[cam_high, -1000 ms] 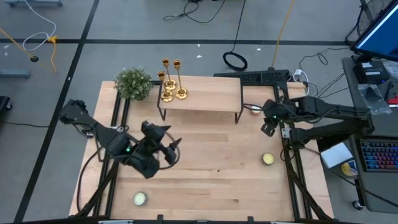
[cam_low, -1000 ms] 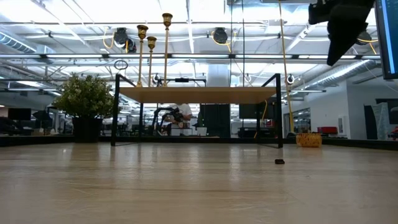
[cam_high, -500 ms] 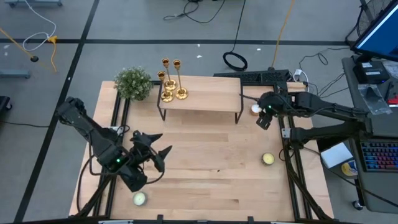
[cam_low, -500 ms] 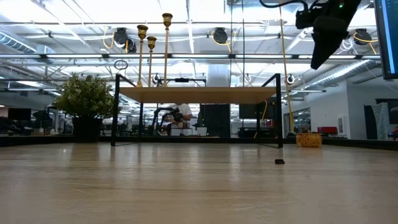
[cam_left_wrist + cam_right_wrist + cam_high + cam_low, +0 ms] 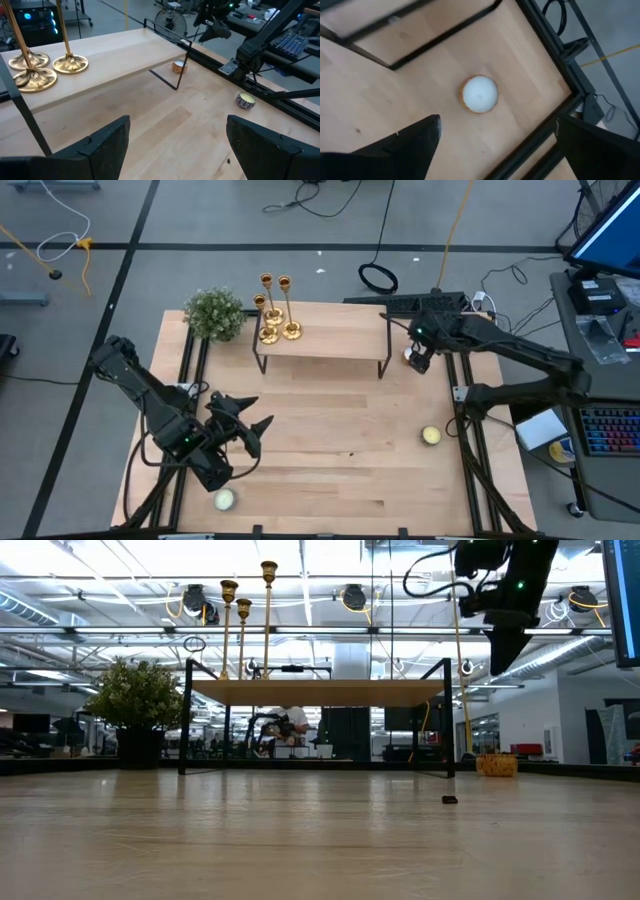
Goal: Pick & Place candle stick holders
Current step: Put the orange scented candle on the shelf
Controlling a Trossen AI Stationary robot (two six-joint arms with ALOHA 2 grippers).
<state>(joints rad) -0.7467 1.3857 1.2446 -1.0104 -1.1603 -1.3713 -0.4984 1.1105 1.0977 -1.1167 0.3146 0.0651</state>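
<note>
Step in hand: approach only; neither arm holds anything and no holder has been lifted
Candle stick holders (image 5: 273,320): three gold ones standing upright, bunched at one end of the raised wooden shelf (image 5: 330,335), beside the green plant (image 5: 214,313)
Right gripper (image 5: 419,362): fingers spread and empty, hovering off the shelf's other end, directly above a short round candle (image 5: 479,94) on the table
Left gripper (image 5: 240,438): fingers spread wide, empty, over the table (image 5: 330,440) in front of the shelf, looking toward the holders
Next move calls for: probably the right gripper going down to the short round candle beneath it
Containers: none seen; two more candles lie loose on the table
</note>
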